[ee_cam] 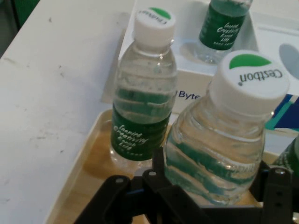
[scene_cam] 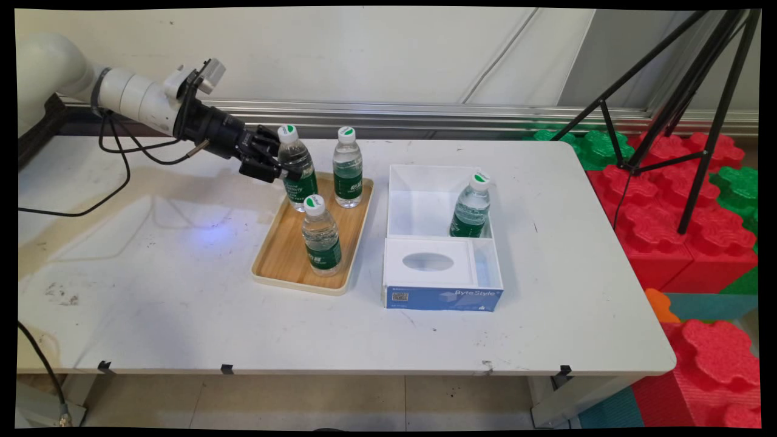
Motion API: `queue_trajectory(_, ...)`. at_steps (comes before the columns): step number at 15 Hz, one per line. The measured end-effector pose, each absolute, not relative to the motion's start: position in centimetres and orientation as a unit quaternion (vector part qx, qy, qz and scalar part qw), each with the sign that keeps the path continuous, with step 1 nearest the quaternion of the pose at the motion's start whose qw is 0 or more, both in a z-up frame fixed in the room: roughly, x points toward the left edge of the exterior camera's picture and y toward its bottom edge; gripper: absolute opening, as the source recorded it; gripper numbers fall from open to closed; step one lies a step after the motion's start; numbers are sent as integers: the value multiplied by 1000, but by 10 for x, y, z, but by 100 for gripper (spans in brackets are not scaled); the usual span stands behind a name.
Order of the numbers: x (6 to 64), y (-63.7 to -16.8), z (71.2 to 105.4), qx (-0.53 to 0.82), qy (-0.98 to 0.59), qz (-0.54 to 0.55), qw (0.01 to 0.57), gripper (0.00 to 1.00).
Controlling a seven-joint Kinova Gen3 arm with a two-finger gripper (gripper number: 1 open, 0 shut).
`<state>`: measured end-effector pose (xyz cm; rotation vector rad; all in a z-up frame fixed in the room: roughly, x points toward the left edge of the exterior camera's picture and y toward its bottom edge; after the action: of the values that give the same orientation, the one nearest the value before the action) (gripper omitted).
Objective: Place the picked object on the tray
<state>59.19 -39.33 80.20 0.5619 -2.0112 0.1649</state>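
Black end effector (scene_cam: 283, 167) clamped around a tray (scene_cam: 285, 255) bottle (scene_cam: 295, 167), fingertips hidden behind it.

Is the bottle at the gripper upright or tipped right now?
Tipped. The bottle leans toward the gripper in the main view, unlike the straight neighbour bottle on the tray.

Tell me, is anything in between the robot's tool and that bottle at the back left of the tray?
Nothing visible. The tool is already around the back-left bottle on the wooden tray; the hand view shows that bottle right between its fingers.
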Motion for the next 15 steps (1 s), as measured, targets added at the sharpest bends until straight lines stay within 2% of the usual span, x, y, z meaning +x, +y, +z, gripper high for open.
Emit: queue_trajectory(15, 604, -420, 777, 239, -835, 95, 486, 0)
